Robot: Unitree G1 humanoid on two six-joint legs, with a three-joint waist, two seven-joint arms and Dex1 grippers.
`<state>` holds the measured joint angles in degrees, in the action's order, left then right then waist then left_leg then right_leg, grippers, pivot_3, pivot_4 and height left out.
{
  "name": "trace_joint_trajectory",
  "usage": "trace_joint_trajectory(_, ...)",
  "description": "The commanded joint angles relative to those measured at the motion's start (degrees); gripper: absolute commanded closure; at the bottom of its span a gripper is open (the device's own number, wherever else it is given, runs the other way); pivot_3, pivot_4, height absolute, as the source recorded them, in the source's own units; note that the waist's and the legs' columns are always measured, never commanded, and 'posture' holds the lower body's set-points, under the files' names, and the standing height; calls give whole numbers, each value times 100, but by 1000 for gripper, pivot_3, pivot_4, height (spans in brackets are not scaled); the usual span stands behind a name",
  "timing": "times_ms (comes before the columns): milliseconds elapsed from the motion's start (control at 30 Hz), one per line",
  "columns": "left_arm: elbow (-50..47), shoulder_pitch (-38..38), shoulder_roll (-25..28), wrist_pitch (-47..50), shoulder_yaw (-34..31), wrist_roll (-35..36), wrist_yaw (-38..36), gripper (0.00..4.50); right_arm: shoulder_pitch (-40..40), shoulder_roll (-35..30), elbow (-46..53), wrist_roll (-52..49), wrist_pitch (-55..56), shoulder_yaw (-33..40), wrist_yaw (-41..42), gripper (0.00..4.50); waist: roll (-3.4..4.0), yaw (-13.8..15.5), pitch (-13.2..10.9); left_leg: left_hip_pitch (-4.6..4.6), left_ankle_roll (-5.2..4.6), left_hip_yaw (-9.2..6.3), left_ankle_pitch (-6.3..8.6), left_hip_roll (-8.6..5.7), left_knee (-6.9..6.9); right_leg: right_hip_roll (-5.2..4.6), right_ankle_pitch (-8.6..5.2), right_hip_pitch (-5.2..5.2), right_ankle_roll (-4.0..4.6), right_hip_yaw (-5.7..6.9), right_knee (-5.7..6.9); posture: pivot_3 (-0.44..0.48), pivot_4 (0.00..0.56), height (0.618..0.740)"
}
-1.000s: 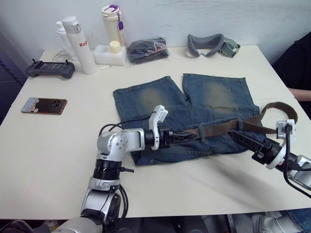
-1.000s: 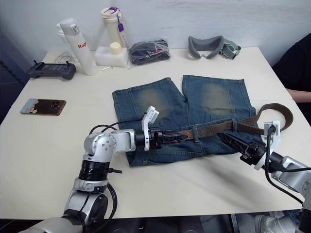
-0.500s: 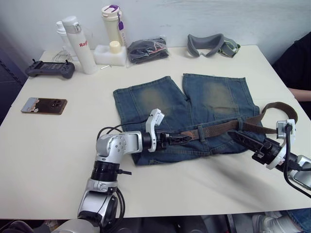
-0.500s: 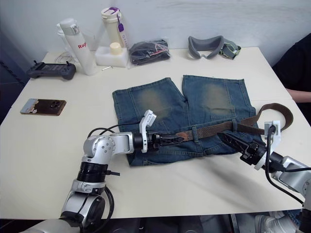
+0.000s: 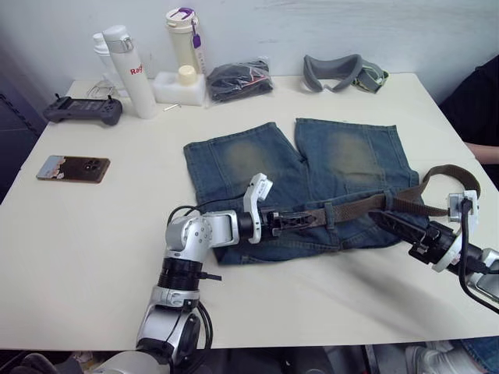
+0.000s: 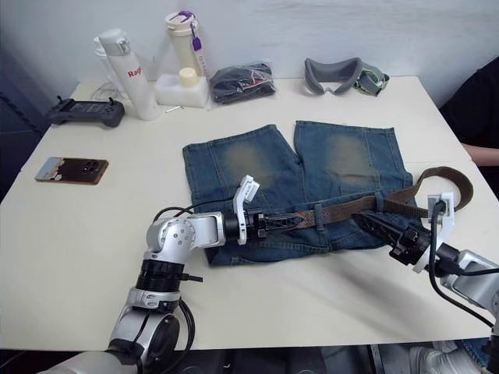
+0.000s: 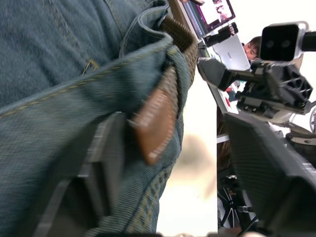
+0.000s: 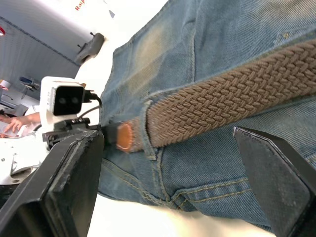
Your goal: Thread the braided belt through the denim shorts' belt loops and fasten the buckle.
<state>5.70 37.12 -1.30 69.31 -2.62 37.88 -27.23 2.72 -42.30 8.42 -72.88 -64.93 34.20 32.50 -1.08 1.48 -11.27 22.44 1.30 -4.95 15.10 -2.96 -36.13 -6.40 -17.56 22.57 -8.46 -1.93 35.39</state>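
Observation:
The denim shorts [image 5: 242, 160] lie flat mid-table, waistband toward me. The braided belt [image 5: 359, 206] runs along the waistband under a belt loop [image 5: 325, 214] and curls into a bend past the shorts' right side. Its brown leather tip [image 7: 155, 118] sits between the fingers of my left gripper [image 5: 304, 219], which is open over the waistband's middle. My right gripper [image 5: 383, 220] is open too, low over the right part of the waistband, with the belt [image 8: 222, 103] lying beyond its fingers. The buckle is hidden.
Along the far edge stand a white bottle [image 5: 129, 70], a cream tumbler [image 5: 183, 35], a white box [image 5: 179, 87], a black bundle [image 5: 238, 79] and a grey headset [image 5: 343, 72]. A phone [image 5: 72, 168] and a controller [image 5: 82, 110] lie left. A person's dark sleeve [image 5: 479, 93] is at the right.
My left arm drew back slightly, then moved right again, with the gripper staying at the belt tip. The right gripper has barely moved.

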Motion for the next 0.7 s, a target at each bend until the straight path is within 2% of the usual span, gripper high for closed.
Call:
trace_joint_trajectory(33, -165, 82, -29, 13, -107, 209, -45, 3072, -107, -169, 51, 91, 147, 201, 118, 0, 0, -2, 0, 0, 0, 0, 0, 0, 0, 0, 0, 0, 0, 0, -1, 0, 150, 740)
trace_joint_trajectory(133, -268, 64, 63, 69, -164, 241, -30, 4415, -199, -235, 27, 284, 199, 130, 199, 0, 0, -3, 0, 0, 1, 1, 0, 0, 1, 0, 0, 0, 0, 0, -2, 0, 150, 740)
trace_joint_trajectory(500, -771, -89, 433, 457, -394, 489, 45, 4488, -68, -569, -286, 1471, 717, -309, 490, 0, 0, -23, 0, -2, 2, 3, -1, 2, 0, 2, 1, 0, -2, 0, 1, 0, 150, 740)
trace_joint_trajectory(600, -784, -107, 448, 457, -448, 486, 100, 4500, 139, -562, -469, 1781, 889, -451, 502, 898, 0, -21, 0, -2, 4, 3, -2, 1, -1, 1, 2, 0, -3, -1, 1, 0, 150, 740)
trace_joint_trajectory(667, -781, -96, 474, 450, -479, 498, 122, 4500, 262, -532, -581, 2174, 1058, -732, 410, 1833, 0, -21, 0, -2, 7, 2, -4, 2, -1, 2, 2, 0, -3, -1, 1, 0, 150, 740)
trace_joint_trajectory(700, -784, -87, 506, 456, -501, 507, 123, 4500, 289, -540, -637, 2429, 1167, -931, 379, 2447, 0, -23, 0, -2, 8, 2, -5, 2, -1, 2, 2, 0, -3, 0, 1, 0, 150, 740)
